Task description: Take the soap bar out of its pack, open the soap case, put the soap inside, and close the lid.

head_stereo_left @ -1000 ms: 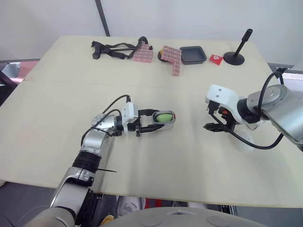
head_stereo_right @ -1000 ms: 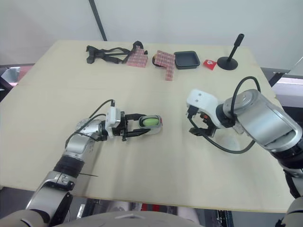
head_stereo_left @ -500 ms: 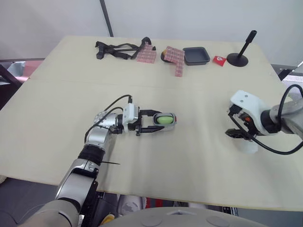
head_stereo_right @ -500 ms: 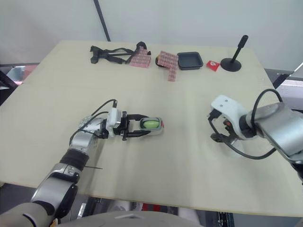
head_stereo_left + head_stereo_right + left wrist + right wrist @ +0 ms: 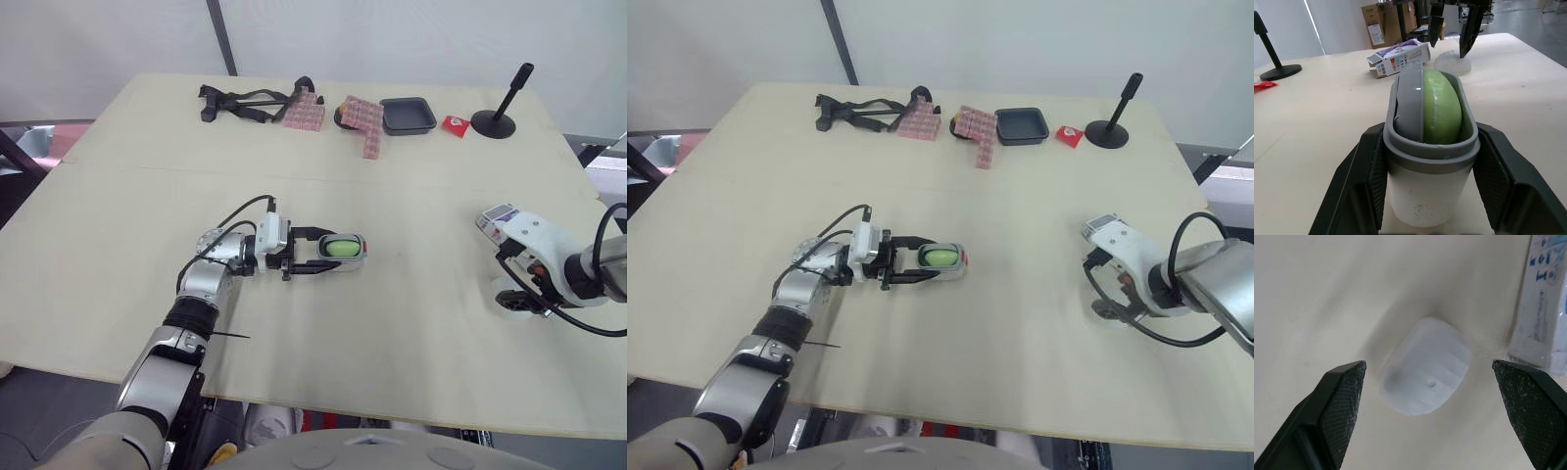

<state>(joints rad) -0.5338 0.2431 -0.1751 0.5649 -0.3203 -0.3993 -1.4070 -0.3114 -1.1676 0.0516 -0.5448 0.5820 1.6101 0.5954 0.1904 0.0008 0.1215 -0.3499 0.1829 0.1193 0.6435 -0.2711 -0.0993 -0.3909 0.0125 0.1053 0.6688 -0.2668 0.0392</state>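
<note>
Head pair overlooks table; left wrist camera faces soap case closely

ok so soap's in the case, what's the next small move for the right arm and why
Probably lower the right gripper, which is open above the translucent lid, and shut on it. The green soap already sits in the soap case held by the left gripper, so only the lid is missing.

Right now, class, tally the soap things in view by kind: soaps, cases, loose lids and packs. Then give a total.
soap: 1
case: 1
lid: 1
pack: 1
Total: 4
</note>
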